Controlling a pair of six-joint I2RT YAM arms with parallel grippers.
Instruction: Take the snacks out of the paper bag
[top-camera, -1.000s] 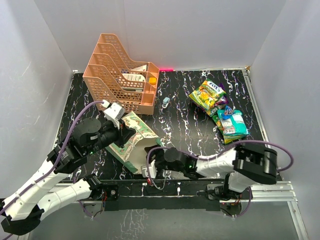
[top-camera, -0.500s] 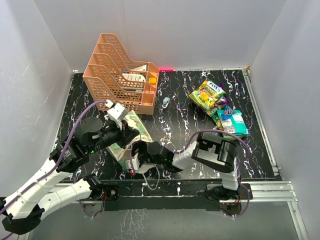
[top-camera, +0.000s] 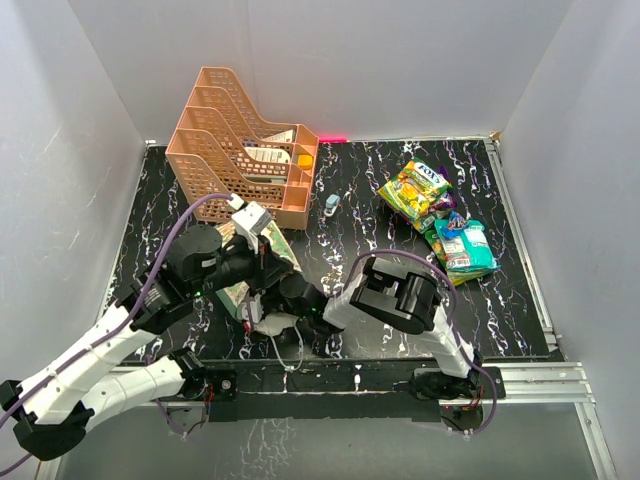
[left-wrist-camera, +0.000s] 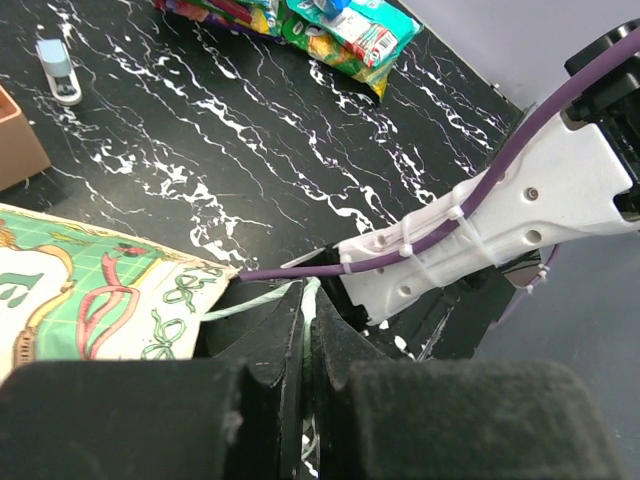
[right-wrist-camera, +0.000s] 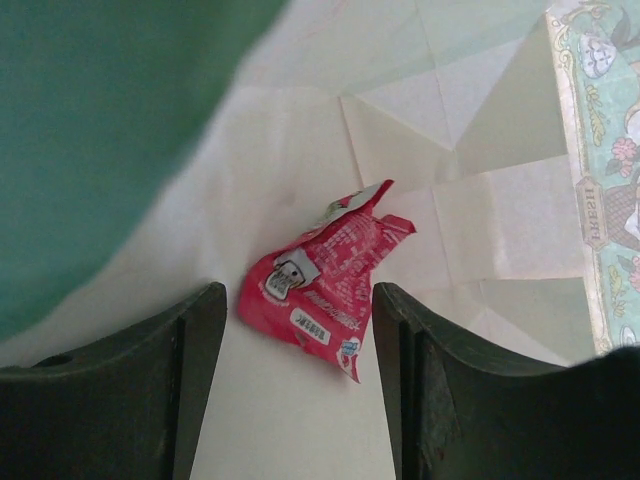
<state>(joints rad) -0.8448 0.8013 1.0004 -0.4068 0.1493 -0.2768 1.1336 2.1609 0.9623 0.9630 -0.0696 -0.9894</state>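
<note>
The mint-green paper bag (top-camera: 284, 252) lies on its side near the front left, its mouth toward the arms. My left gripper (left-wrist-camera: 305, 335) is shut on the bag's thin green cord handle and holds it up. My right gripper (right-wrist-camera: 300, 330) is inside the bag, open, over the cream inner wall (right-wrist-camera: 400, 130). A crinkled pink-red snack packet (right-wrist-camera: 320, 285) lies just ahead of the tips, between the lines of the two fingers and untouched. In the top view the bag and the left arm hide the right gripper. Other snacks (top-camera: 420, 190) lie in a pile at the right.
An orange lattice tray rack (top-camera: 245, 150) stands at the back left, close behind the bag. A small pale blue-white object (top-camera: 331, 205) sits mid-table. The right arm's white link (left-wrist-camera: 480, 230) crosses just in front of the bag mouth. A teal packet (top-camera: 465, 245) ends the snack pile.
The right arm has swung left and pushed its gripper into the bag mouth, its jaws a little wider. The left arm shifted slightly right, still holding the bag's cord handle.
</note>
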